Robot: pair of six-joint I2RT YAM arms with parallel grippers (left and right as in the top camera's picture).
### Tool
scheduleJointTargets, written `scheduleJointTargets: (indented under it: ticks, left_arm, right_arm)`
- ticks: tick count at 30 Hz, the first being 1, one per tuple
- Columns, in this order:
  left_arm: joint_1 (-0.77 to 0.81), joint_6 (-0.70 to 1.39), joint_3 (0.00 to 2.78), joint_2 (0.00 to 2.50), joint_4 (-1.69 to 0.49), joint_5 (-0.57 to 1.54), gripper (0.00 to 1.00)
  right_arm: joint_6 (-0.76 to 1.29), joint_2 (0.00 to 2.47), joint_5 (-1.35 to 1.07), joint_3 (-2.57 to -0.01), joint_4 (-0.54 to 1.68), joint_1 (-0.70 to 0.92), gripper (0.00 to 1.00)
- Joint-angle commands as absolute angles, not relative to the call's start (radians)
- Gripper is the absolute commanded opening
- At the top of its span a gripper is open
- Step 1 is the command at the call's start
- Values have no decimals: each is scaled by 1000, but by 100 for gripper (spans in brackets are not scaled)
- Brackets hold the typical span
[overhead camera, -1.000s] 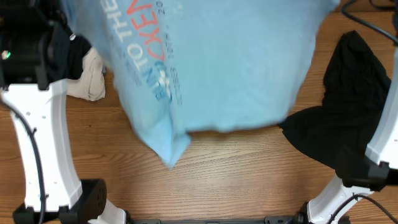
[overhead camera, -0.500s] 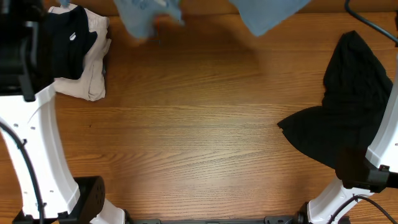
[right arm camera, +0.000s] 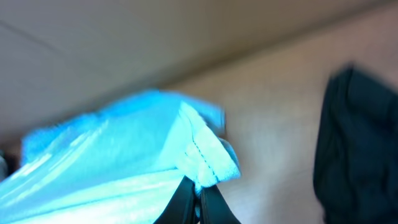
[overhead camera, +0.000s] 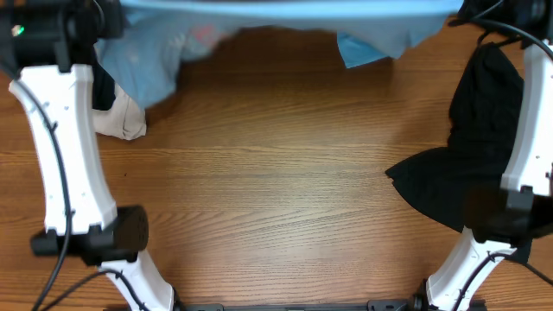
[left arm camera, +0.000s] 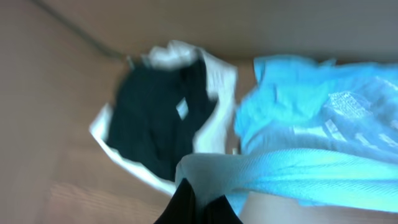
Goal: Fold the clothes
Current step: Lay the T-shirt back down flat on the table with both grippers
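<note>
Squeezed tight, the left gripper (left arm camera: 198, 204) is sitting at the bottom middle of the left wrist view. It is pinching a rolled edge of the sky-blue T-shirt (left arm camera: 311, 168). The right gripper (right arm camera: 198, 200) is sitting at the bottom middle of the right wrist view. It is pinching a stitched corner of the same shirt, with its jaws closed on the cloth.

The two arms are reaching far apart, one toward each upper corner of the overhead view. That is pulling the shirt into a long blue band along the top edge. Loose parts are hanging down at the upper left and a little right of the middle. I think the arms are holding it wide like this so it is opening out flat before going down on the wooden table (overhead camera: 276, 190).

A beige garment (overhead camera: 128, 121) is lying at the upper left, just under the hanging blue cloth. In the left wrist view a small black garment (left arm camera: 155, 124) is lying on top of it. A big black garment (overhead camera: 484, 147) is lying at the right side, partly under the right arm. These are probably waiting out of the way, leaving the bare wood in the middle for folding.
</note>
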State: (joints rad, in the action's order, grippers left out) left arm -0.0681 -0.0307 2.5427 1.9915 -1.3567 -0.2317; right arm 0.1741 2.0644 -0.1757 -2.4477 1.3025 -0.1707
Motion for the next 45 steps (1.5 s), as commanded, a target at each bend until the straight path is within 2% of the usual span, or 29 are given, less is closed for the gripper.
scheduleJointTargets:
  ticks: [1,10,17,21,33,39,45]
  left_arm:
    - [-92,92,2555,1994,-1420,-221,4]
    - [-91,161,2555,1993,-1690,-133,4]
    - [-67,154,2488,1921,-1690,-8,4]
    - [-34,166,2321,1789,-1690,-48,4]
    - [-10,324,1752,1343,-1688,-92,4]
    - [-10,426,1579,1079,-1680,-93,4]
    - [-11,432,1492,959,-1644,-125,4]
  right_arm:
    - [130,2044,-161,-2454,1339,-199,4]
    - [130,2037,-185,-2455,1570,-199,4]
    - [129,1965,-167,-2445,1694,-197,4]
    - [129,1854,-167,-2318,1694,-197,4]
    - [157,1393,-165,-1623,1547,-206,4]
    - [183,1227,-166,-1483,1547,-220,4]
    - [183,1213,-167,-1429,1533,-219,4]
